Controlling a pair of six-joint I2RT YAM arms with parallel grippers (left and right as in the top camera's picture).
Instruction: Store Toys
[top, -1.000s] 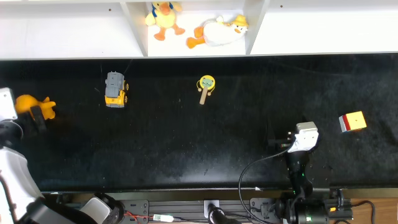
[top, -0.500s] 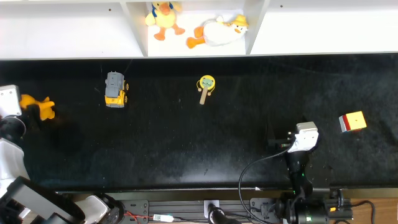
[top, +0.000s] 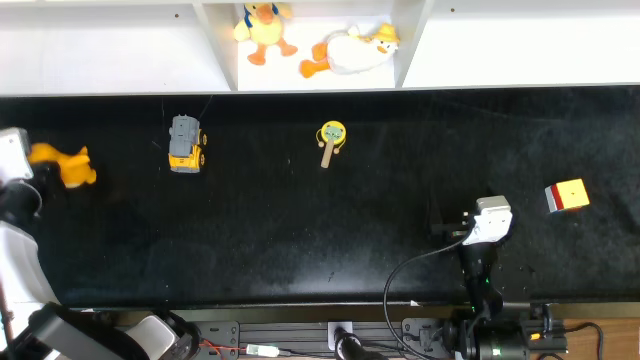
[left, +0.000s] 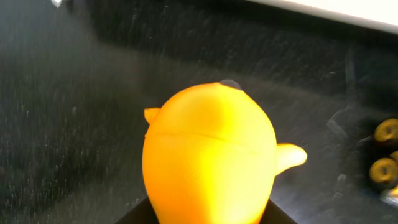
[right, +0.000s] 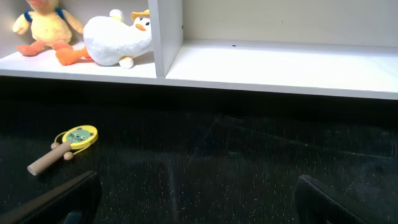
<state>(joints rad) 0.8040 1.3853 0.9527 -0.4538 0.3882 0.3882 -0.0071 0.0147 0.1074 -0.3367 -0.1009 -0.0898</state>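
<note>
At far left, L jaws grip orange toy (left: 209, 162)

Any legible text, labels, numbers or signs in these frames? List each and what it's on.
None legible.
On the rattle: small marks on its green face, too small to read.
On the toy truck, the cube and the yellow toy: no print visible.

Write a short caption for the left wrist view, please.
Orange toy held in the left gripper, with the black tabletop behind it.
</note>
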